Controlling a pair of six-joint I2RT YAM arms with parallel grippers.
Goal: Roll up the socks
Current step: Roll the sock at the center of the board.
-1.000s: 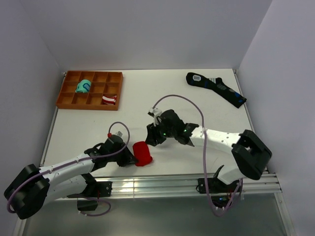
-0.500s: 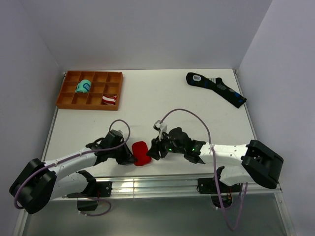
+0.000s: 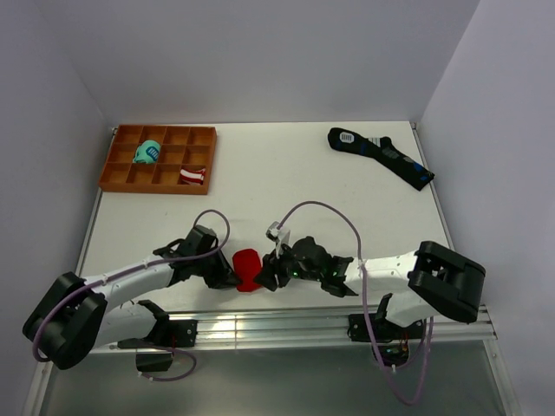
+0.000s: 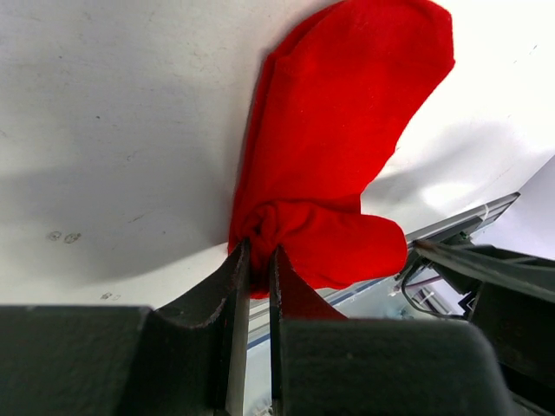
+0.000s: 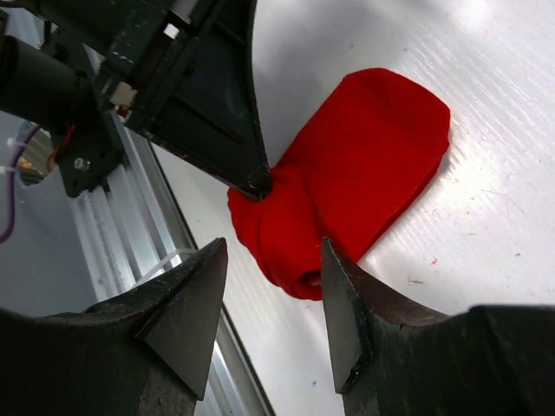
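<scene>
The red socks [image 3: 247,269] lie near the table's front edge, partly rolled into a thick bundle at the near end with a flat part behind. My left gripper [image 3: 229,276] is shut on the rolled end from the left; in the left wrist view the fingers [image 4: 234,286] pinch the red fabric [image 4: 329,156]. My right gripper [image 3: 265,276] is open just right of the bundle. In the right wrist view its jaws stand apart around the rolled end of the socks [image 5: 347,182], not touching it. No white motif shows.
An orange compartment tray [image 3: 159,159] at the back left holds a teal bundle [image 3: 146,152] and a red-and-white striped bundle [image 3: 192,176]. Long black socks with blue marks [image 3: 379,154] lie at the back right. The metal rail [image 3: 286,325] runs along the front edge.
My right gripper has come slightly down and toward the table's front edge beside the socks. My left gripper has barely moved with the socks, which look much the same.
</scene>
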